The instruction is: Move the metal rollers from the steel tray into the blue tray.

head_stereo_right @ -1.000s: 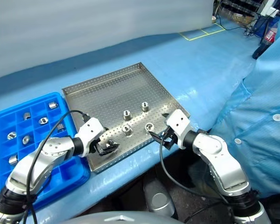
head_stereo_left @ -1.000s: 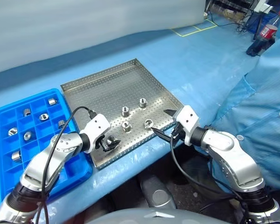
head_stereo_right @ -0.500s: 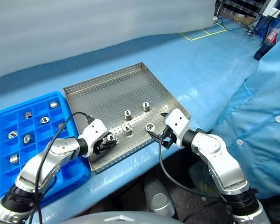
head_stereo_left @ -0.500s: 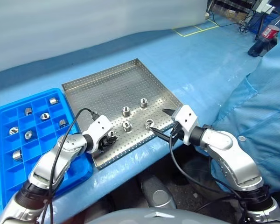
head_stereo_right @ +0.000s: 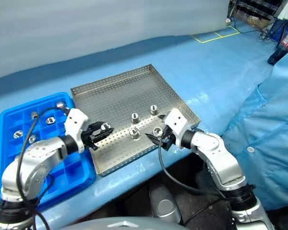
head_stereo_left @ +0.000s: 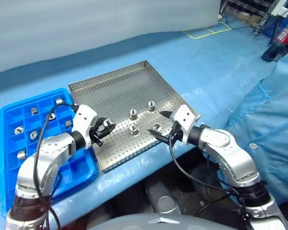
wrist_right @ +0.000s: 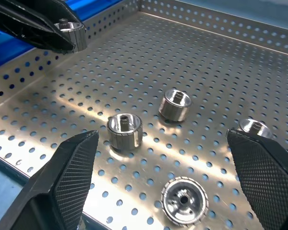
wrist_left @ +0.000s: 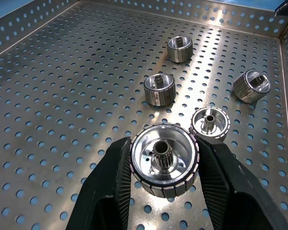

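The left gripper [wrist_left: 164, 165] is clamped on one metal roller [wrist_left: 164, 163], a black finger [wrist_left: 113, 189] pressed against each side of its ribbed wall, the open face with its splined hub turned toward the wrist camera. In the head views this held roller [head_stereo_left: 106, 125] hangs above the steel tray [head_stereo_left: 110, 91], over the tray's left part near the rim that borders the blue tray [head_stereo_left: 9, 158].

Beyond the fingertips four more rollers lie on the perforated floor: one just beside the held one in the wrist view [wrist_left: 210, 122], two farther in [wrist_left: 159, 89] [wrist_left: 179, 49], and one off toward the tray's side wall [wrist_left: 251, 86].

The right gripper [head_stereo_left: 162, 126] hovers at the tray's near right corner with its fingers spread wide and nothing between them; the nearest roller [head_stereo_left: 156, 127] lies on the floor in the gap between the fingers.

The blue tray, just left of the steel one, already has several rollers [head_stereo_left: 33, 135] sitting in separate compartments.
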Tool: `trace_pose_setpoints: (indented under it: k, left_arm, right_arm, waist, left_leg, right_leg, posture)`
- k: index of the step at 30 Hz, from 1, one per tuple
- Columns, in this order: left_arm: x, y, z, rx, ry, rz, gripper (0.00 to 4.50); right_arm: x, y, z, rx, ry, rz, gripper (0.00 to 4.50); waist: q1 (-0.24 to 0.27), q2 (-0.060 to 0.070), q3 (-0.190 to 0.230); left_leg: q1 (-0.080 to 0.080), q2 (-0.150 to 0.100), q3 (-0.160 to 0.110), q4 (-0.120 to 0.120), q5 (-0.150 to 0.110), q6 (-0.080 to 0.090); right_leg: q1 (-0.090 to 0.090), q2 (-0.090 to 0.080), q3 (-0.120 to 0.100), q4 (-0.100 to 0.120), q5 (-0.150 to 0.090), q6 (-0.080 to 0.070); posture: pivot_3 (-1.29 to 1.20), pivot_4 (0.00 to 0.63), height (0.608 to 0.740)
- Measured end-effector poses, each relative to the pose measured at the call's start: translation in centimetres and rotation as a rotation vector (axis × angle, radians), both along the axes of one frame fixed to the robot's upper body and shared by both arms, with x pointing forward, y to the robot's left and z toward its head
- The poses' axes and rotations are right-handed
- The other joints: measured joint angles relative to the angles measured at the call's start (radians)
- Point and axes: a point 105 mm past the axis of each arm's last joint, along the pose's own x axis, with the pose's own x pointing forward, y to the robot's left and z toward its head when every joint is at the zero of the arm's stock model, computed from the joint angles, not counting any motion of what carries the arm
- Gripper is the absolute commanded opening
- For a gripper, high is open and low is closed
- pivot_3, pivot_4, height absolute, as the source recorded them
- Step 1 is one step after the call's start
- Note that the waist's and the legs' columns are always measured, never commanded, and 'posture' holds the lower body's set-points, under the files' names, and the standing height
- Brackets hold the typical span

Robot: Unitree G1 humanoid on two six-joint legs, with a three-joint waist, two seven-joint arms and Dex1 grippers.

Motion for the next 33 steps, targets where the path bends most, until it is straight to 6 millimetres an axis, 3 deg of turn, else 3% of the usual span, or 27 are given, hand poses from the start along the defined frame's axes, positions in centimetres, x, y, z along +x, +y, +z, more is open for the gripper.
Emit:
trace_pose_setpoints:
  k: [4, 8, 10, 15, 19, 24, 32, 33]
  left_arm:
    - [-2.2, 3.2, 1.6, 0.063, -0.061, 0.123, 1.83]
    - [-4.2, 4.3, 2.2, 0.088, -0.081, 0.224, 1.83]
    - [-4.7, 5.9, 2.6, 0.066, -0.099, 0.368, 1.83]
    - [-6.8, 9.8, 0.4, 0.096, 0.005, 0.665, 1.83]
    - [-7.1, 10.2, 0.0, 0.082, 0.025, 0.723, 1.83]
    - [-7.2, 10.2, -0.4, 0.098, 0.039, 0.737, 1.83]
    - [-6.9, 9.4, -0.8, 0.094, 0.057, 0.698, 4.39]
    - [-6.9, 9.4, -0.8, 0.096, 0.057, 0.697, 4.48]
  right_arm:
    - [-0.7, 2.1, 1.1, 0.088, 0.029, 0.145, 4.50]
    - [-1.7, 4.5, 1.4, 0.102, 0.048, 0.293, 4.50]
    - [-2.2, 5.6, 1.0, 0.113, 0.069, 0.350, 4.50]
    - [-2.2, 7.0, -0.9, 0.061, 0.106, 0.394, 4.50]
    - [-1.9, 7.3, -1.0, 0.050, 0.093, 0.394, 4.50]
    - [-1.7, 7.1, -1.0, 0.040, 0.081, 0.388, 4.50]
    - [-1.1, 6.3, -1.0, 0.019, 0.066, 0.346, 4.50]
    - [-1.1, 6.2, -1.0, 0.015, 0.064, 0.340, 4.50]
  waist:
    - [0.040, 0.000, 0.000]
    - [0.118, 0.000, 0.001]
    - [0.169, 0.000, 0.001]
    - [0.261, -0.001, 0.001]
    - [0.320, -0.002, 0.001]
    - [0.337, -0.002, 0.001]
    - [0.333, -0.002, 0.001]
    - [0.333, -0.002, 0.001]
  left_leg:
    - [0.001, 0.001, -0.001, -0.002, 0.000, 0.000]
    - [0.000, 0.001, -0.003, -0.001, 0.000, 0.000]
    - [0.000, 0.001, -0.004, 0.000, 0.000, 0.000]
    - [0.000, -0.001, -0.003, 0.002, 0.000, -0.001]
    - [0.000, 0.000, -0.002, 0.004, 0.000, -0.001]
    - [0.000, -0.001, -0.002, 0.004, 0.000, -0.001]
    - [0.000, -0.001, -0.002, 0.004, 0.000, -0.001]
    - [0.000, -0.001, -0.002, 0.004, 0.000, -0.001]
  right_leg:
    - [0.000, 0.001, -0.001, 0.000, 0.000, -0.001]
    - [0.000, 0.000, -0.004, 0.000, -0.001, -0.002]
    - [0.001, 0.000, -0.005, 0.000, -0.002, -0.003]
    - [0.001, -0.001, -0.005, 0.000, -0.003, -0.007]
    - [0.002, -0.001, -0.006, 0.000, -0.003, -0.007]
    - [0.002, -0.001, -0.006, 0.000, -0.003, -0.009]
    - [0.002, 0.000, -0.007, 0.000, -0.002, -0.011]
    - [0.002, 0.000, -0.007, 0.000, -0.002, -0.011]
  posture:
    - [-0.09, 0.150, 0.740]
    - [0.00, 0.150, 0.740]
    - [0.03, 0.150, 0.740]
    - [0.07, 0.150, 0.740]
    - [0.07, 0.150, 0.740]
    - [0.04, 0.150, 0.740]
    - [0.03, 0.150, 0.740]
    - [0.03, 0.150, 0.740]
